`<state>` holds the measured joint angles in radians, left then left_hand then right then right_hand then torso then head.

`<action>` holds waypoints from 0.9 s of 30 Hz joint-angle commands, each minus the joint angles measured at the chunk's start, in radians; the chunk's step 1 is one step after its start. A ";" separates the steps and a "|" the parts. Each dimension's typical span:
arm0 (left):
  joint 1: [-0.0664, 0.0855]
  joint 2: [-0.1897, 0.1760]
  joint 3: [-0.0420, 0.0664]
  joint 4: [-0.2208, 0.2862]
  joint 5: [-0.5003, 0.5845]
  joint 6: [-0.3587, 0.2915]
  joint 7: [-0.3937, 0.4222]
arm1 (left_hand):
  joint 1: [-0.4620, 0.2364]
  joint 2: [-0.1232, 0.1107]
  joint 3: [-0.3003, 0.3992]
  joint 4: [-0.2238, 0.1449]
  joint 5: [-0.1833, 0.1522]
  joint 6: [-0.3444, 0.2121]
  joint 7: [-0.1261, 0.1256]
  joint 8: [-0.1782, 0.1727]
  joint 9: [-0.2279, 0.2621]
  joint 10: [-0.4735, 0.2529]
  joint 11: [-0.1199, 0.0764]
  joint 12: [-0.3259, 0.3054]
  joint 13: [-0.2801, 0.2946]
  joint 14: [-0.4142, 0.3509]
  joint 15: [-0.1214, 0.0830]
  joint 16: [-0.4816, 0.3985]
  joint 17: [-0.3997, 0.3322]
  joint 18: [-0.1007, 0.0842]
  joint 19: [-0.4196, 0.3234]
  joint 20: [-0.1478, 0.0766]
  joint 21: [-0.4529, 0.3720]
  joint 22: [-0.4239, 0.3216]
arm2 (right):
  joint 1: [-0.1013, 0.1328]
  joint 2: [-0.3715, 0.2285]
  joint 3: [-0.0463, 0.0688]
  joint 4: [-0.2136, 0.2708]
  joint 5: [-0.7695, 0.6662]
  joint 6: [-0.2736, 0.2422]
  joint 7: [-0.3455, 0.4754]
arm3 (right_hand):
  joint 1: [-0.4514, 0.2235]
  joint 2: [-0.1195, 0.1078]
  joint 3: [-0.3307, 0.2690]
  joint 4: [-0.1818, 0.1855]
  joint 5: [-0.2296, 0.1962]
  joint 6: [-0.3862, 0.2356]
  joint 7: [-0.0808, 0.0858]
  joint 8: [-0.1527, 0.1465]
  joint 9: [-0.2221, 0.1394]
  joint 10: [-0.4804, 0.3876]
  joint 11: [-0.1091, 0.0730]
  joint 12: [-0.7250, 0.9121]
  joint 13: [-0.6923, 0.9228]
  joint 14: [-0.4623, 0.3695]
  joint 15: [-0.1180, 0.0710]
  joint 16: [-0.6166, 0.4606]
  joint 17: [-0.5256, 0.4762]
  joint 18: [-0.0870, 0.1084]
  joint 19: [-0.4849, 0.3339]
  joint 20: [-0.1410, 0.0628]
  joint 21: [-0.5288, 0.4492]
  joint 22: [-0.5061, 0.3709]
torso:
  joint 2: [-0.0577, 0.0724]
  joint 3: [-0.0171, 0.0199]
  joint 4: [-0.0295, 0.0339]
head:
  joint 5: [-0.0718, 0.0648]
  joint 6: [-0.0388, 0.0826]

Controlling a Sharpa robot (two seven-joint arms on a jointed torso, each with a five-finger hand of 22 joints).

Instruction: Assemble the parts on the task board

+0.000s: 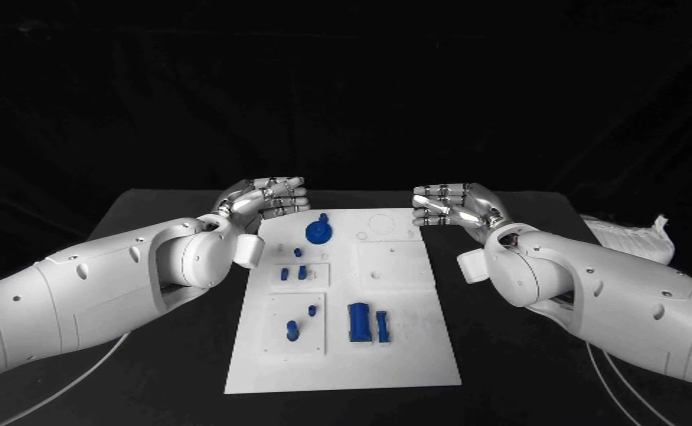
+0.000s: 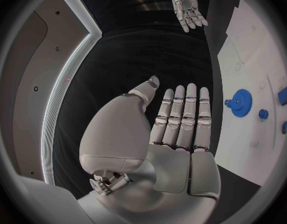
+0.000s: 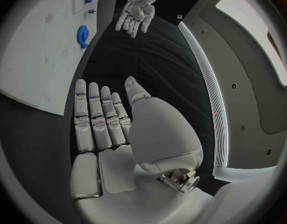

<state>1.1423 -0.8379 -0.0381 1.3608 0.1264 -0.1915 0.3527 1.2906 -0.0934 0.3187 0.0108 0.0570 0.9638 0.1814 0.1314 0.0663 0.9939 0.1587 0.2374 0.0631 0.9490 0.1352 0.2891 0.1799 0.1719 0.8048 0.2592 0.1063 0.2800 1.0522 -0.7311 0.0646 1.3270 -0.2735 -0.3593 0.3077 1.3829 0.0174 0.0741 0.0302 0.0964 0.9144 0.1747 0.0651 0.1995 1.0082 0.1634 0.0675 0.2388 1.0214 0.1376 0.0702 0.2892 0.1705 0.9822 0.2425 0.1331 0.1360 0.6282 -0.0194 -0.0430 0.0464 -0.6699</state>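
Observation:
The white task board (image 1: 346, 346) lies in the middle of the black table. A blue gear (image 1: 319, 230) sits near its far left corner, also seen as the blue gear (image 2: 241, 102) and the gear (image 3: 81, 36). Small blue pegs (image 1: 293, 273) lie below it, and two blue blocks (image 1: 368, 322) lie lower down beside further small blue pieces (image 1: 299, 326). My left hand (image 1: 264, 199) hovers at the board's far left corner, fingers straight and close together, holding nothing. My right hand (image 1: 459, 204) hovers at the far right corner, likewise flat and empty. The left hand (image 2: 181, 119) and right hand (image 3: 103, 119) show flat palms.
A crumpled white bag or cloth (image 1: 635, 237) lies at the table's right edge. Bare black table (image 1: 159, 386) flanks the board on both sides, partly covered by my forearms. Thin cables run near the table's front corners.

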 commanded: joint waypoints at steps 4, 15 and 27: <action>-0.018 0.029 0.001 -0.024 0.050 0.001 0.076 | 0.007 0.022 -0.019 -0.003 -0.003 0.017 -0.002 -0.027 -0.001 0.020 0.005 -0.064 -0.001 0.019 0.011 -0.075 -0.041 0.014 -0.008 0.008 -0.020 -0.040 | -0.002 0.033 0.003 -0.067 0.083 0.110 0.098 | -0.029 0.035 -0.020 -0.046 -0.004 0.011 0.004 -0.002 -0.054 0.022 0.004 -0.003 -0.105 0.039 -0.002 -0.011 -0.111 0.015 0.031 0.003 -0.063 -0.057 | -0.022 0.0014 0.0020 | 0.006 0.017; -0.032 0.031 0.007 0.023 -0.008 -0.112 0.052 | -0.651 0.093 -0.172 -0.011 -0.057 -0.480 -0.093 -0.131 -0.066 -0.493 -0.077 -0.155 -0.063 -0.471 -0.063 -0.187 -0.180 -0.074 -0.412 -0.128 -0.106 -0.164 | -0.001 0.011 -0.014 0.014 0.097 -0.068 0.083 | -0.718 -0.017 -0.074 -0.030 -0.096 -0.458 -0.084 -0.065 -0.200 -0.500 -0.084 -0.067 -0.239 -0.493 -0.138 -0.070 -0.208 -0.068 -0.478 -0.122 -0.133 -0.136 | -0.064 0.0141 0.0308 | -0.032 0.054; -0.076 0.051 0.030 0.160 -0.095 -0.456 0.137 | -0.897 0.093 -0.228 -0.011 -0.057 -0.667 -0.181 -0.131 -0.066 -0.686 -0.159 -0.237 -0.063 -0.655 -0.135 -0.289 -0.180 -0.096 -0.564 -0.178 -0.106 -0.209 | -0.002 -0.040 -0.057 0.209 0.247 -0.360 0.193 | -0.920 -0.017 -0.074 -0.030 -0.096 -0.597 -0.175 -0.065 -0.200 -0.655 -0.163 -0.067 -0.239 -0.654 -0.138 -0.070 -0.289 -0.090 -0.632 -0.159 -0.133 -0.136 | -0.084 0.0194 0.0430 | -0.046 0.070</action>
<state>1.0679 -0.7894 -0.0096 1.5106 0.0864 -0.4946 0.4283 0.5305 -0.0018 0.1221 0.0010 0.0065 0.4009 0.0355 0.0064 0.0032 0.4152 0.0258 0.0279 0.0031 0.3965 0.0159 0.0614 0.0116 0.0992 0.3259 0.1085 0.0061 0.0959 1.0508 -0.7685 0.0077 1.5255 -0.0952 -0.5945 0.4347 0.5671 0.0020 0.0083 -0.0014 0.0089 0.3901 0.0395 0.0070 0.0128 0.4329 0.0237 0.0065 0.0073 0.4507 0.0104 0.0076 0.0256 0.0993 0.4302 0.1025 0.0075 0.0029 0.5478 -0.0008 -0.0018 0.0006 -0.6006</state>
